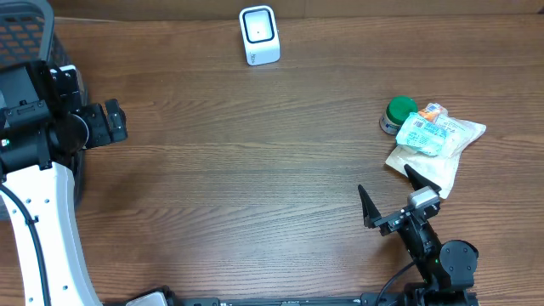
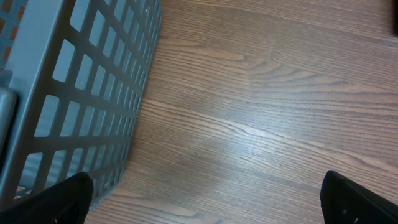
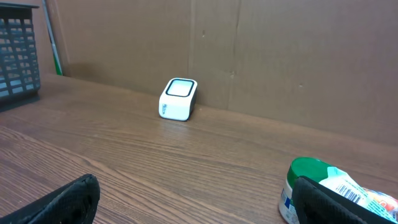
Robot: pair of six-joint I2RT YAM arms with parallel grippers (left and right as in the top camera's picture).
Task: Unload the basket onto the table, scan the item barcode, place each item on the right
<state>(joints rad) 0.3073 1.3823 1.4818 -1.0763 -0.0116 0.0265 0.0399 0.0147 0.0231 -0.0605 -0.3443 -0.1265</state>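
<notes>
- Two black fingers of the right gripper [image 1: 383,178] stand wide apart over the right side of the wooden table [image 1: 255,170]. Nothing is between them.
- One of those fingers [image 1: 421,180] has its tip right by the near corner of a see-through packet [image 1: 438,144]. I cannot tell if it touches.
- That packet lies flat on the right side of the table, with a white label on top.
- Close up from the right wrist, thin black barcode stripes show on the packet [image 3: 357,193].
- A small tub with a green lid [image 1: 398,115] sits just beside the packet, on its far left side. The packet's edge rests against it.
- Way over on the left side is the left gripper [image 1: 121,121]. Its fingers are spread wide too, and it holds nothing.
- From the left wrist, only bare wood shows between those fingers [image 2: 62,199].
- A grey basket [image 1: 25,34] with square holes stands close beside the left gripper, in the far left corner.
- At the far edge of the table stands a little white scanner [image 1: 258,35] with a dark-rimmed window. It is well apart from the packet and from both grippers.
- Behind the scanner is a brown cardboard wall [image 3: 280,56].
</notes>
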